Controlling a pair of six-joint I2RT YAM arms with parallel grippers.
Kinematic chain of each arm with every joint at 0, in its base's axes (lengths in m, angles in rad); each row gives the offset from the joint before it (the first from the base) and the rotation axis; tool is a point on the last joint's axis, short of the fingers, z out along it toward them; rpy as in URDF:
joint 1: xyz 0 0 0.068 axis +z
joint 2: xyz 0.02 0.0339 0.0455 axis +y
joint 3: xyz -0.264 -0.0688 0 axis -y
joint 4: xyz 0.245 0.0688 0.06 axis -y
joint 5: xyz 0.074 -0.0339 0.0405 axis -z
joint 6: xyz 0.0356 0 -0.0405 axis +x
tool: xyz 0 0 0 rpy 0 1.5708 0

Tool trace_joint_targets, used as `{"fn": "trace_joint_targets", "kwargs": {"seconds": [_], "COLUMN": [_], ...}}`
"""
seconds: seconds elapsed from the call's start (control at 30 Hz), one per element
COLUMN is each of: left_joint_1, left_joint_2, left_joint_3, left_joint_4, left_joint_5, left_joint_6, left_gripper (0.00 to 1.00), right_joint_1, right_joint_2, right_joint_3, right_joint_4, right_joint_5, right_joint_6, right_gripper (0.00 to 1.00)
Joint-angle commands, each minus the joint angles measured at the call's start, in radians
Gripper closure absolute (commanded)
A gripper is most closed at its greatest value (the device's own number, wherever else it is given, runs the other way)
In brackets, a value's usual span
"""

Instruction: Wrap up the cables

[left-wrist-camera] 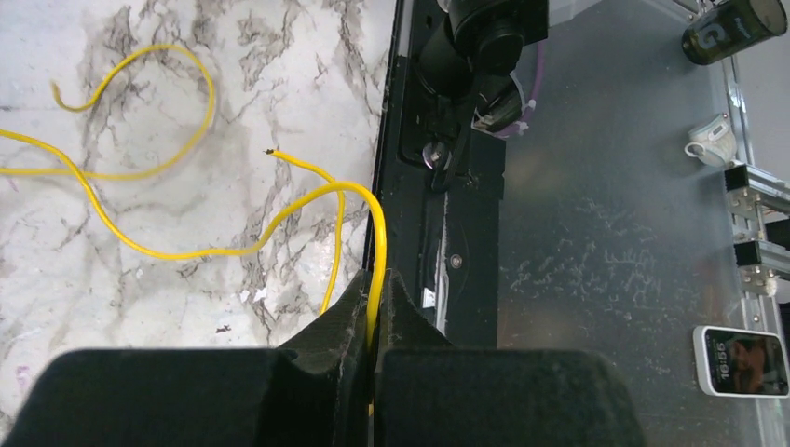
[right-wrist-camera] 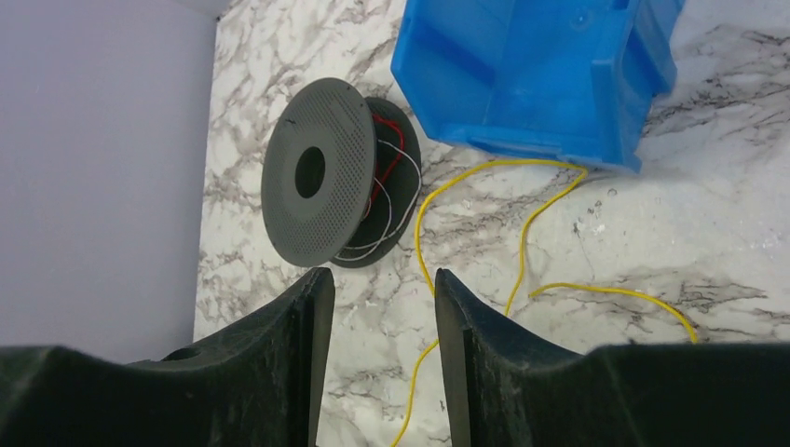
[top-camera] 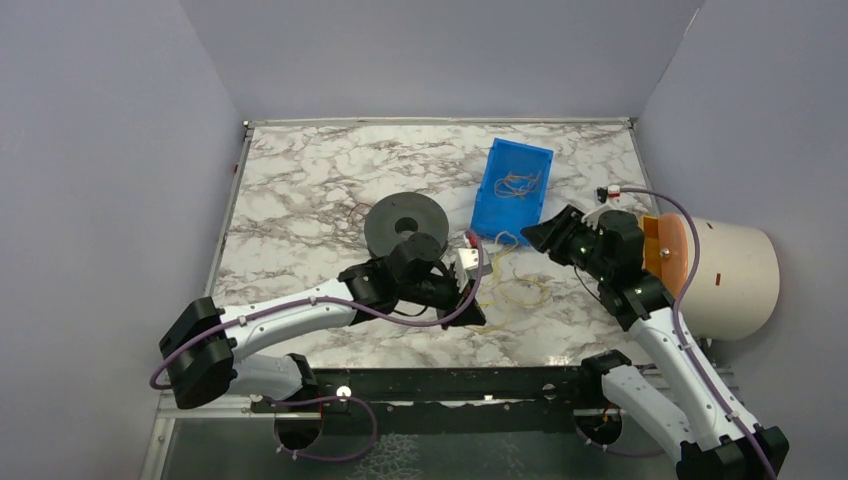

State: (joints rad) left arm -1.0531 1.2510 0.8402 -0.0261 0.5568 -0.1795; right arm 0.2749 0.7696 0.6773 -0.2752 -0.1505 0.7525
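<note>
**Left wrist view: left gripper (left-wrist-camera: 374, 284) clamped on a yellow cable (left-wrist-camera: 186, 251), right one hanging loose**

So here's what you've got. Your left gripper's two fingers are pressed together with the yellow cable pinched right between the tips. From the pinch, the cable climbs up ahead of the fingertips, bends over, and trails off to the gripper's left across the marble table (left-wrist-camera: 112, 307). A second yellow loop lies further ahead on the left. Just to the right of the fingers is the black rail (left-wrist-camera: 466, 233) at the table edge.

Your right gripper (right-wrist-camera: 382, 279) is released, with its jaws standing well apart. Through the gap you can see a yellow strand (right-wrist-camera: 522, 233) running along the marble, close to the right finger. I can't tell if it's the same one your left side is holding. Ahead and a bit left of those fingers is the black spool (right-wrist-camera: 312, 172), with a few red and white strands (right-wrist-camera: 384, 158) between its discs. Ahead and to the right is the blue bin (right-wrist-camera: 531, 74), and the yellow strand touches its near edge.

From the top camera, the loose cables (top-camera: 520, 295) lie on the table between your two grippers. A small tangle of them (top-camera: 520, 183) is in the bin beyond the right gripper.
</note>
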Motion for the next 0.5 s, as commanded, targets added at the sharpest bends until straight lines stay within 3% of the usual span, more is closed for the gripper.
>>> {"fn": "trace_joint_targets", "kwargs": {"seconds": [0.0,0.13,0.47], "left_joint_1": [0.03,0.071,0.127], "left_joint_2": [0.026,0.045,0.105], "left_joint_3": [0.033,0.041,0.106], "left_joint_4": [0.033,0.05,-0.043], "left_joint_5": [0.065,0.109,0.24], "left_joint_6": [-0.073,-0.126,-0.144], "left_gripper": [1.0,1.0,1.0], "right_joint_1": [-0.001,0.0,0.0], "right_joint_2": [-0.024,-0.06,-0.145], "right_joint_3": [-0.008,-0.003,-0.015], "right_joint_4": [-0.067,-0.114,-0.04], "right_joint_5": [-0.069,-0.133,-0.498], "right_joint_6": [-0.053,-0.115,-0.304], "right_gripper": [0.5,0.47,0.46]}}
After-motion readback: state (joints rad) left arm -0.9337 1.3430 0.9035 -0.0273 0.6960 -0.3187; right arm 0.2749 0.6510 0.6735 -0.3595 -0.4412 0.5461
